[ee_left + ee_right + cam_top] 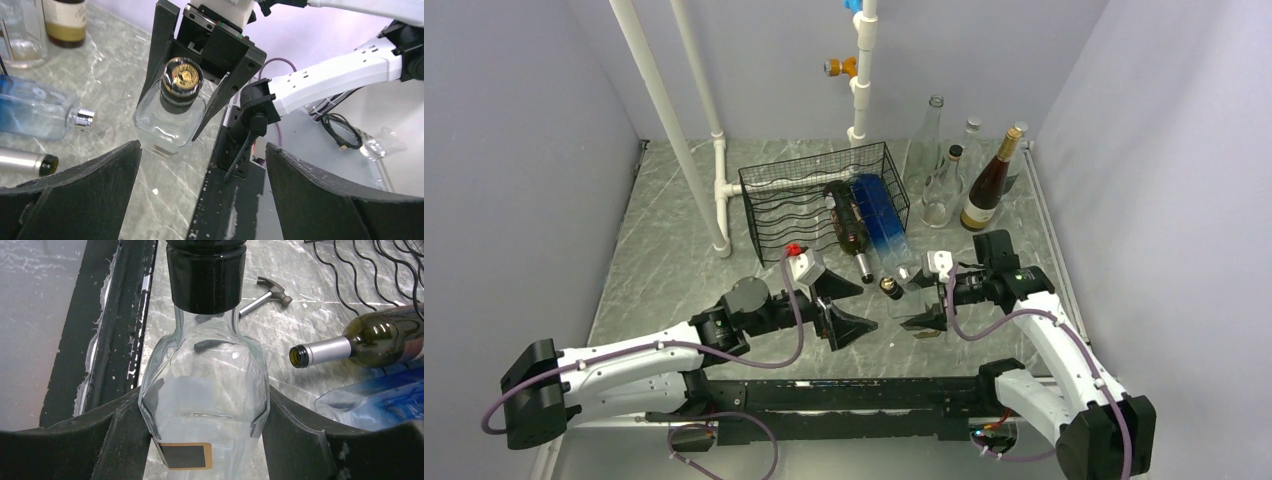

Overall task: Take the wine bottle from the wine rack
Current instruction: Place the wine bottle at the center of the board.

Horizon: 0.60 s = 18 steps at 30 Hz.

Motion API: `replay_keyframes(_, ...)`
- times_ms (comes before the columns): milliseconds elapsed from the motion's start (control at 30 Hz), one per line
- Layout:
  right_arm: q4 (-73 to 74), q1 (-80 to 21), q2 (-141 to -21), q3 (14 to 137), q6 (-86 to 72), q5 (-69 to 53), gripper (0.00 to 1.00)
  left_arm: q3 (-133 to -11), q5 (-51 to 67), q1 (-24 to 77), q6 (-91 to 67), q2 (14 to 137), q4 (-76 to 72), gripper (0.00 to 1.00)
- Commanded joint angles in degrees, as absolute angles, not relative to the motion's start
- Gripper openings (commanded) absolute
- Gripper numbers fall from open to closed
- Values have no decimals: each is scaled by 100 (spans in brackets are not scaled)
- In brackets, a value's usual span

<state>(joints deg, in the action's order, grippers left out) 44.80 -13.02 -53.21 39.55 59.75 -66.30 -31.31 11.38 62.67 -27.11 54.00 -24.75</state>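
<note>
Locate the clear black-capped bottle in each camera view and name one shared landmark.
Top external: clear bottle just right of centre.
Left wrist: clear bottle upper centre, cap facing the camera.
Right wrist: clear bottle centre foreground.
Shared landmark: silver-necked dark wine bottle.

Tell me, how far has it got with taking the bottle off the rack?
Done: a clear bottle is out of the rack, in front of it. In hand: the right gripper is shut on it; the left gripper is open and empty. Probably left: setting it down. A dark green bottle and a blue bottle lie partly in the rack.
</note>
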Motion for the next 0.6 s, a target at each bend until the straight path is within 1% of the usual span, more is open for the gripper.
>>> replay_keyframes(0, 4021, -1055, -5084, 4351, 5643, -7539, 0, -2709, 1228, 6319, -1921, 5296, -4117, 100)
replay_keyframes(333, 3867, -348, -4978, 4355, 5251, -7817, 0, -2497, 811, 6324, -1704, 4996, -3644, 99)
replay_keyframes(467, 4022, -33, -4946, 4409, 5290, -7961, 0, -2394, 594, 6326, -1681, 4752, -3415, 99)
replay_keyframes(567, 4202, 447, -4906, 4501, 5348, -8063, 0, -2331, 408, 6322, -1712, 4549, -3181, 100)
